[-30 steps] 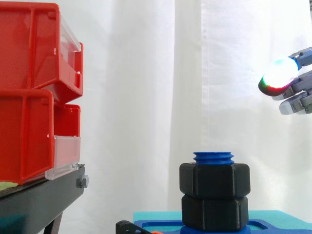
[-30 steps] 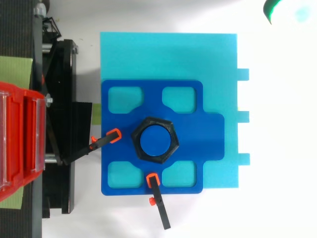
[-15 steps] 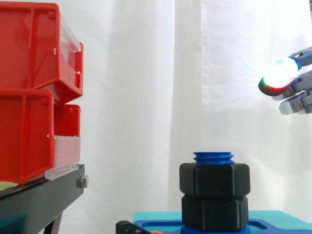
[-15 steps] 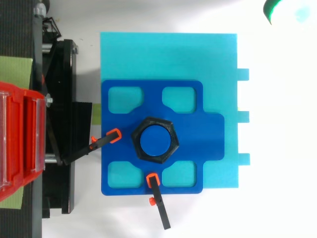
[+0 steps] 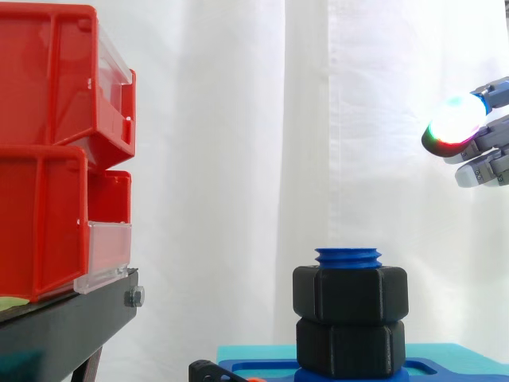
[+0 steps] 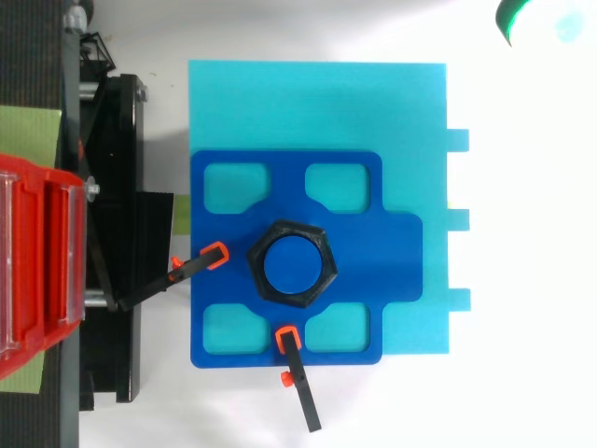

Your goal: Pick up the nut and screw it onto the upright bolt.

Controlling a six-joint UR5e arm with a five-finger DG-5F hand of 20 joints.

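Hand [image 5: 463, 124] cut off at right edge, grasp indiscernible, nut [image 5: 351, 293] on bolt [image 5: 347, 256]

white table [image 6: 522, 392] | cyan pad [image 6: 317, 103] flat on it | black stand [image 6: 121, 140] at left, probably on it too

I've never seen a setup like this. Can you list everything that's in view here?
bolt: one, blue, upright at the plate's middle
nuts: two, black, stacked on the bolt
plate: one, blue, on the mat
mat: one, cyan, under the plate
clamps: two, black with orange tips, at the plate's left and bottom edges in the top view
bins: several, red, stacked on the stand
stand: one, black, left
curtain: one, white, behind
hand: one, grey, upper right in the side view, clear of the nuts
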